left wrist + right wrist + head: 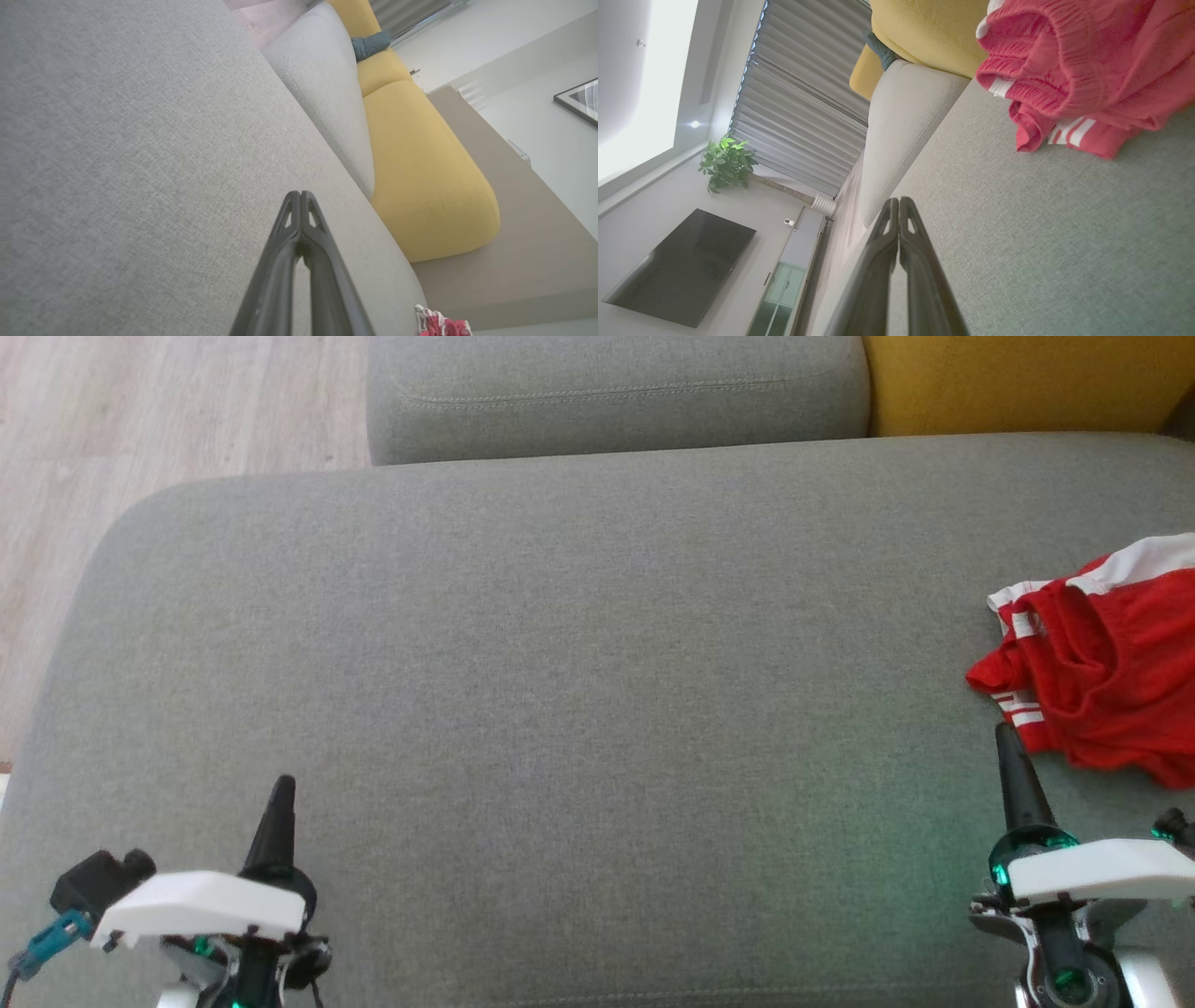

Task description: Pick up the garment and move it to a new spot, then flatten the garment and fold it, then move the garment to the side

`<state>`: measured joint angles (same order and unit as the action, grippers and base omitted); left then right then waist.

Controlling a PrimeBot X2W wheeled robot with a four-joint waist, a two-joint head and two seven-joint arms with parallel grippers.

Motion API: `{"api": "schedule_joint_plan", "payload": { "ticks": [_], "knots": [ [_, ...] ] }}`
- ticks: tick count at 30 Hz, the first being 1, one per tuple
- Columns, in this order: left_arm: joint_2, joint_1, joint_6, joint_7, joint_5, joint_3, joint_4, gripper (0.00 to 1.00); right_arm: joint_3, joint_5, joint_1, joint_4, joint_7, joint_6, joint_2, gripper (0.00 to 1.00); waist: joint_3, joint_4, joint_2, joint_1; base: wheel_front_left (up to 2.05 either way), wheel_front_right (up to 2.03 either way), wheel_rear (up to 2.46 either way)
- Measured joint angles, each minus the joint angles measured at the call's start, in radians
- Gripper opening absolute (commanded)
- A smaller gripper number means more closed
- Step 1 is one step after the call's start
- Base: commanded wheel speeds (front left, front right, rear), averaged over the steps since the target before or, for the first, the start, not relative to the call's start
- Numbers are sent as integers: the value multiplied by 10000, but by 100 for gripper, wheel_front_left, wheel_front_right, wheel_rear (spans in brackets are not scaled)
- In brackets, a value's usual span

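Observation:
A crumpled red garment (1106, 672) with white stripes lies on the grey sofa seat (579, 663) at the far right, partly cut off by the head view's edge. It fills the upper right of the right wrist view as a red garment (1083, 65), and a corner of the garment (441, 324) peeks in at the bottom of the left wrist view. My right gripper (1006, 733) stands shut just below and left of the garment, not touching it; its tips (899, 201) are pressed together. Far off at the lower left, my left gripper (283, 786) is shut with nothing held, tips (300, 195) together.
A grey back cushion (616, 392) and a yellow cushion (1018, 383) line the sofa's far side. Wooden floor (140, 420) lies beyond the seat's rounded left edge. The right wrist view takes in a television (682, 266), a plant (726, 161) and blinds (803, 102).

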<state>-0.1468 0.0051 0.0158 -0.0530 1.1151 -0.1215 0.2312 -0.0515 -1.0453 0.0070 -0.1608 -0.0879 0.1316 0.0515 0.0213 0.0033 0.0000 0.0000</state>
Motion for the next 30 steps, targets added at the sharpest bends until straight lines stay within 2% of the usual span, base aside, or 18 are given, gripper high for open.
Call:
{"api": "schedule_joint_plan", "payload": {
  "ticks": [30],
  "knots": [
    [523, -357, -853, 867, 3106, 1045, 257, 0, -272, -3570, -254, -692, 0, 0, 12, 0, -112, -21, 0, 0, 0, 0, 0]
  ]
}}
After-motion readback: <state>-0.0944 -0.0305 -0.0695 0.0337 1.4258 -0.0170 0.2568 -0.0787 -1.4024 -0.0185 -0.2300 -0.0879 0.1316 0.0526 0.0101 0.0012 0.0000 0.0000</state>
